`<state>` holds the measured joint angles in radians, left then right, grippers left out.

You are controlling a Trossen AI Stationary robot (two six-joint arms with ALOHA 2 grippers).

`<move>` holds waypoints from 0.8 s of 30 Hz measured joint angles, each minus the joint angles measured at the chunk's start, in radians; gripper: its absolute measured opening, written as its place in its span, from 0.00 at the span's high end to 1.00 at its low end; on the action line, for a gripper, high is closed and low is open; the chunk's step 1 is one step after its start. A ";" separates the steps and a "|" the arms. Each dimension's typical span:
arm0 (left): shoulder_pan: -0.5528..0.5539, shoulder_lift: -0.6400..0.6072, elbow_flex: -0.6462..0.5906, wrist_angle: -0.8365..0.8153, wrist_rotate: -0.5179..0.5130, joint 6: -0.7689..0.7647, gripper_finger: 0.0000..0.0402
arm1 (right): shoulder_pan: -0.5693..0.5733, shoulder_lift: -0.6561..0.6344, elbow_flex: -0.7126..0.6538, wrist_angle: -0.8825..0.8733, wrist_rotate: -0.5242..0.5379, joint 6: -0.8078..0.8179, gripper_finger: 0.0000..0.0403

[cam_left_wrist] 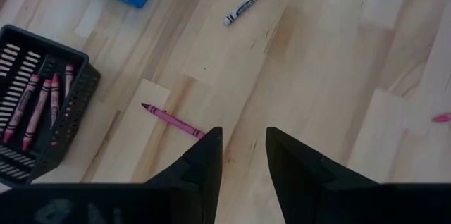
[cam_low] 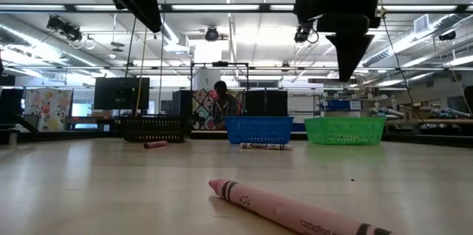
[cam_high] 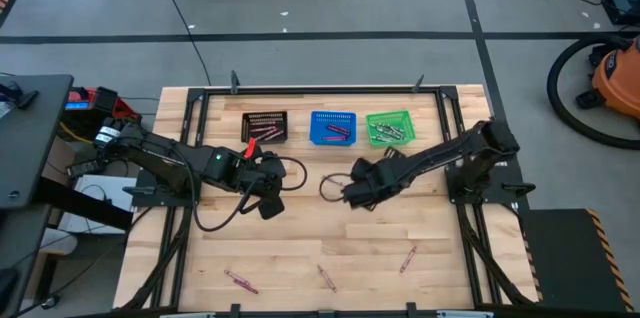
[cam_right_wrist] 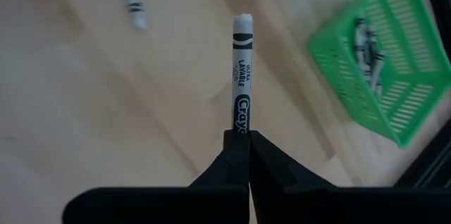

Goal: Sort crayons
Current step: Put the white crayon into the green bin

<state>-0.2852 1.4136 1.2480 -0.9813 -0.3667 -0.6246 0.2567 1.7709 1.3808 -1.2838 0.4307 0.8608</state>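
Observation:
My right gripper [cam_right_wrist: 242,136] hangs above the table's middle [cam_high: 347,194], shut on a white crayon [cam_right_wrist: 239,69]. Beyond it stands the green basket [cam_right_wrist: 384,62] holding pale crayons, and another white crayon [cam_right_wrist: 132,2] lies on the wood. My left gripper [cam_left_wrist: 243,139] hovers open to the left of the middle [cam_high: 270,201], touching nothing. A pink crayon [cam_left_wrist: 173,120] lies flat on the table just ahead of its fingers. The black basket [cam_left_wrist: 35,104] holds red and pink crayons. The blue basket [cam_high: 332,128] stands between the other two. My right gripper pinches the white crayon by one end [cam_right_wrist: 239,124] between its two fingers. The fingers slant down from the table's right. The crayon lies crosswise to the fingers and sticks out from them, its free tip [cam_right_wrist: 242,20] ahead. It is lifted clear of the table.
Three loose crayons lie near the table's front edge [cam_high: 240,281], [cam_high: 326,277], [cam_high: 408,258]; one pink crayon [cam_low: 295,209] fills the foreground of the low view. A pink crayon [cam_high: 250,148] lies in front of the black basket. A metal frame [cam_high: 320,88] borders the table.

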 joint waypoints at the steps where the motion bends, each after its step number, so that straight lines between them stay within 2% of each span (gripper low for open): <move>1: 0.000 0.000 0.000 0.000 0.000 0.010 0.70 | -0.012 -0.019 -0.020 0.007 0.003 0.000 0.98; 9: 0.000 0.000 0.000 0.000 -0.002 0.016 0.70 | -0.170 -0.170 -0.184 0.078 0.018 -0.049 0.98; 15: 0.000 0.000 0.000 0.000 -0.002 0.017 0.70 | -0.314 -0.244 -0.290 0.181 0.017 -0.210 0.98; 24: 0.000 0.000 0.000 0.001 -0.001 0.017 0.70 | -0.508 -0.252 -0.348 0.284 -0.001 -0.487 0.98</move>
<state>-0.2853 1.4136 1.2480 -0.9805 -0.3679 -0.6071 -0.2509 1.5185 1.0327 -1.0001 0.4296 0.3734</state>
